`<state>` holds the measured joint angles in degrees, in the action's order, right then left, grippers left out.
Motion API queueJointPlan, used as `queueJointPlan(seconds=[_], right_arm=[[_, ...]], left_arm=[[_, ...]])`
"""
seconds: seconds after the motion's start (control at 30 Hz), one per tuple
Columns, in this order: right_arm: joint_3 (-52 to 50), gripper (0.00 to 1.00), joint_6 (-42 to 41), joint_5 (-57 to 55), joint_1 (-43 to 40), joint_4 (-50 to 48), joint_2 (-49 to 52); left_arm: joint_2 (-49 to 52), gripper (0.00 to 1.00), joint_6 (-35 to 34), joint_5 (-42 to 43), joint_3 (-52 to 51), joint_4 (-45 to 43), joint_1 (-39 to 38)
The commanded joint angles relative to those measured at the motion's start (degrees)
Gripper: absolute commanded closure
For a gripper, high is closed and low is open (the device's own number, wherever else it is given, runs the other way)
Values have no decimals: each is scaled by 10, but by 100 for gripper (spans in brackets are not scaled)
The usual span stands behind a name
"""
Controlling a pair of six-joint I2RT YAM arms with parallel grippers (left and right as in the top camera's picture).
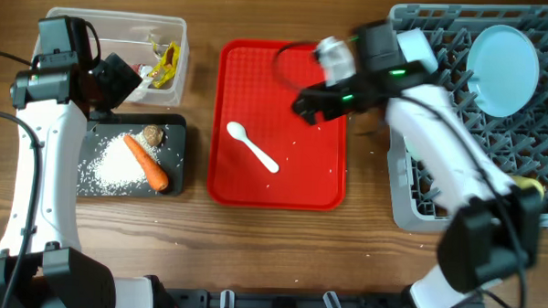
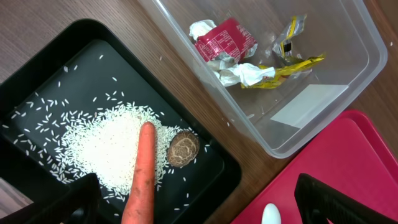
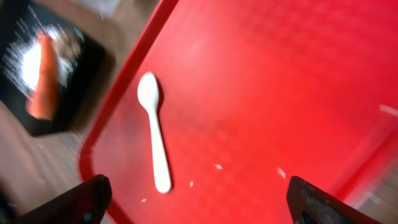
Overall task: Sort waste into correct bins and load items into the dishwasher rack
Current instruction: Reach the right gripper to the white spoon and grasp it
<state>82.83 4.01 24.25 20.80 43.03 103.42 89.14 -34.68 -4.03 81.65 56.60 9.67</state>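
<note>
The white spoon (image 1: 253,146) lies on the flat red tray (image 1: 296,178). My right gripper (image 1: 309,106) hovers open and empty over the tray's upper right; in the right wrist view (image 3: 205,208) the spoon (image 3: 155,140) is just ahead of it. The black bin (image 1: 176,132) holds rice (image 1: 111,165), the carrot (image 1: 148,164) and the brown lump (image 1: 151,135). The clear tub (image 1: 173,27) holds the red wrapper (image 2: 224,40) and the yellow wrapper (image 2: 283,65). My left gripper (image 1: 121,75) is open and empty above the two bins. The pale blue plate (image 1: 503,57) stands in the rack (image 1: 409,209).
A few rice grains (image 3: 281,172) lie on the red tray (image 3: 261,93). In the left wrist view the carrot (image 2: 142,174) lies on the rice (image 2: 99,146) beside the lump (image 2: 183,148). Something yellow (image 1: 529,185) shows in the rack's lower right.
</note>
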Motion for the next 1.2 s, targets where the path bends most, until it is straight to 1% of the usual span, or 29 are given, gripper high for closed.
queueJointPlan(seconds=[0.0, 0.1, 0.13, 0.23, 0.47, 0.73, 0.83, 0.9, 0.97, 1.03, 1.17], right_arm=[[-1, 6, 18, -86, 73, -35, 46], [0, 6, 26, -164, 124, -64, 79], [0, 6, 44, -183, 138, -64, 90], [0, 6, 52, -222, 161, -51, 119], [0, 7, 65, -221, 166, -16, 169], [0, 12, 68, -180, 166, 7, 172], [0, 19, 70, -173, 167, 10, 172], [0, 32, 72, -152, 166, 14, 172], [0, 39, 71, -152, 166, 18, 172], [0, 45, 72, -151, 166, 26, 172], [0, 52, 79, -111, 166, 51, 172]], left_arm=[[-3, 0, -7, -5, 1, -2, 2], [-3, 0, -7, -5, 1, -2, 2], [-3, 0, -7, -5, 1, -2, 2], [-3, 0, -7, -5, 1, -2, 2], [-3, 0, -7, -5, 1, -2, 2], [-3, 0, -7, -5, 1, -2, 2], [-3, 0, -7, -5, 1, -2, 2], [-3, 0, -7, -5, 1, -2, 2], [-3, 0, -7, -5, 1, -2, 2], [-3, 0, -7, -5, 1, -2, 2], [-3, 0, -7, -5, 1, -2, 2]])
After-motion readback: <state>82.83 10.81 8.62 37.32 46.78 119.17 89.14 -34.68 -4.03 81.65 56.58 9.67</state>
